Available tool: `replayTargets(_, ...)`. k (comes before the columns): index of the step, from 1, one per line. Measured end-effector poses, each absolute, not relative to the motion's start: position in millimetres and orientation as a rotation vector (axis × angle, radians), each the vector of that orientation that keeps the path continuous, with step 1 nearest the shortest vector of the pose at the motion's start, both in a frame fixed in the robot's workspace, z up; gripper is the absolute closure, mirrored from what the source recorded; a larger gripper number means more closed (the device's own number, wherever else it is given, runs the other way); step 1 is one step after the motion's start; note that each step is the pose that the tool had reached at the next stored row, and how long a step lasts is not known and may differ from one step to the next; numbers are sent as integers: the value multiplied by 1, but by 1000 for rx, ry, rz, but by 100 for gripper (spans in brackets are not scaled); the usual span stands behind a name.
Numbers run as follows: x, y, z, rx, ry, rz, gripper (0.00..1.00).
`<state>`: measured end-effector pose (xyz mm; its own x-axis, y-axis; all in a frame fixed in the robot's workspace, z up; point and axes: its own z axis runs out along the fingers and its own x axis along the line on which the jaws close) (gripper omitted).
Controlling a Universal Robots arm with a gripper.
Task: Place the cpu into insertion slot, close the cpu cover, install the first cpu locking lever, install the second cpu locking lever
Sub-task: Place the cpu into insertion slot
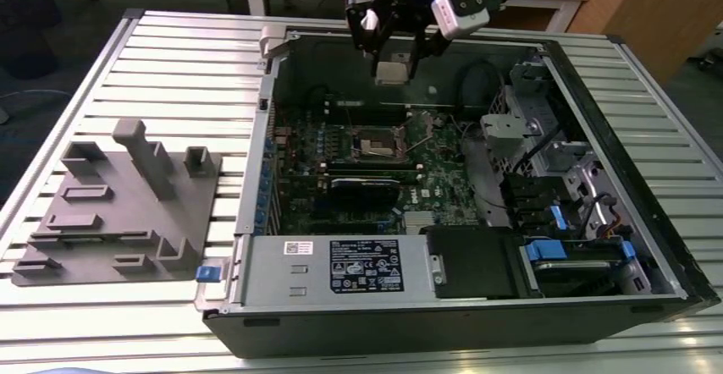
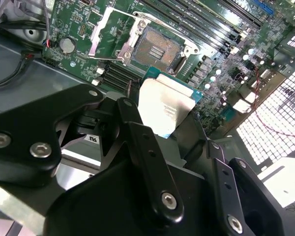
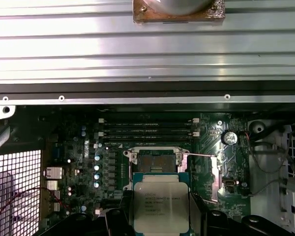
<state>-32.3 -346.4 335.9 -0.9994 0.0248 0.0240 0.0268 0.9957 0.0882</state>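
**The cpu (image 3: 161, 206) pinched aloft over the bare insertion slot (image 2: 155, 49)**

The gripper (image 1: 394, 57) points down over the open computer case (image 1: 452, 332), its two black fingers (image 3: 119, 219) pressed against opposite edges of the cpu, metal top facing up. The cpu hangs clear of the green motherboard (image 1: 435, 158). Below it the insertion slot is uncovered, with the cpu cover (image 2: 107, 30) swung open beside it

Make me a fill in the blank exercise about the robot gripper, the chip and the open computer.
The gripper is ____ on the cpu.
The insertion slot is ____, with no chip in it.
The circuit board around the slot is ____.
The grey fixture lies to the exterior view's ____ of the computer case.
Missing: shut; empty; green; left.
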Motion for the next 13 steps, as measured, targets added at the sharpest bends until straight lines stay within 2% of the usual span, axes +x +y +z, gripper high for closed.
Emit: replayTargets(13, -32, -346, 332, -40, -3115, -138, 46)
